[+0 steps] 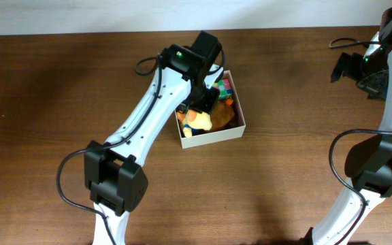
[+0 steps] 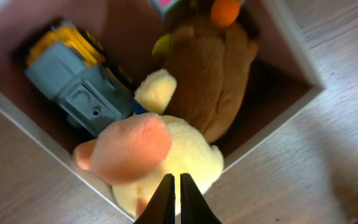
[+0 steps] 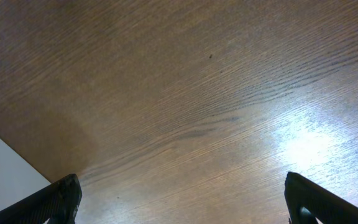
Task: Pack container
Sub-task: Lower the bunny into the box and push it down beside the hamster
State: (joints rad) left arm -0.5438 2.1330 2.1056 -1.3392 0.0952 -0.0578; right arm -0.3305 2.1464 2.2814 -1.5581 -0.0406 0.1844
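- The container [image 1: 213,139] stands on the table [image 1: 60,82] a little behind the middle, turned at an angle, under the end of the left arm.
- Inside it I count four toys: one yellow duck [image 2: 185,158], one brown soft toy [image 2: 210,74], one grey and yellow truck [image 2: 79,81] and one coloured block [image 1: 226,86]. I see no toy outside on the table.
- The left gripper [image 2: 175,180] hangs just above the duck, its fingers closed almost together. Nothing shows between them.
- The right gripper [image 3: 180,186] is well apart at the right side, fingers spread wide over bare wood, holding nothing.
- Risk, as I judge it: the duck lies on top of the other toys, against the near corner wall. If its fabric catches on the fingers when they rise, it may tip over the wall.
- The walls are thin, so a push from the arm may slide the whole box.
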